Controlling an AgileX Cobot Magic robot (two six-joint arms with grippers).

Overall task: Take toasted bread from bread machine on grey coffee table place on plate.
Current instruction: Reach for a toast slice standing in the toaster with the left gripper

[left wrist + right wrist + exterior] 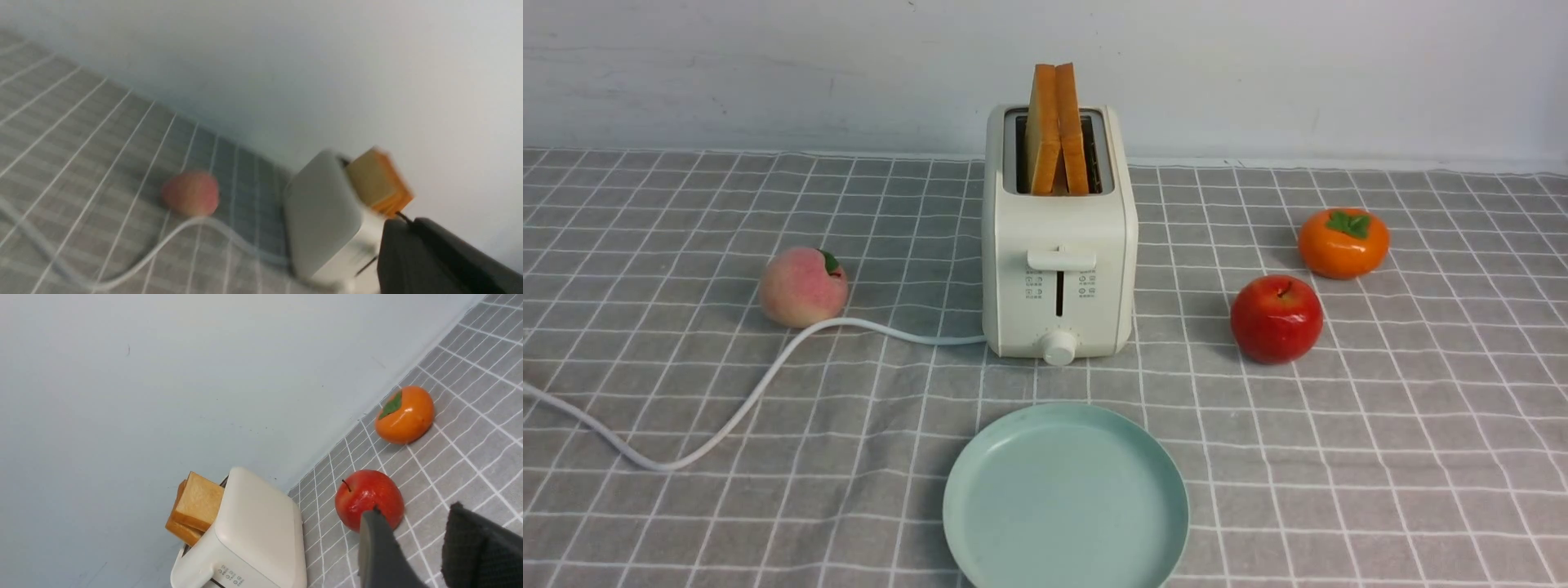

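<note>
2 slices of toast [1058, 131] stand in the toaster [1059, 245], behind the plate [1067, 498] on the counter [849, 490]. Left pincer [402, 218] pressed together; right pincer [412, 514] spread, holding nothing.

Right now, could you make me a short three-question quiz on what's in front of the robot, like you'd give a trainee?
1. True or false: the plate is empty.
2. How many slices of bread stick up from the toaster?
3. Which is nearer the toaster: the apple or the persimmon?
Key: 1. True. 2. Two. 3. The apple.
</note>
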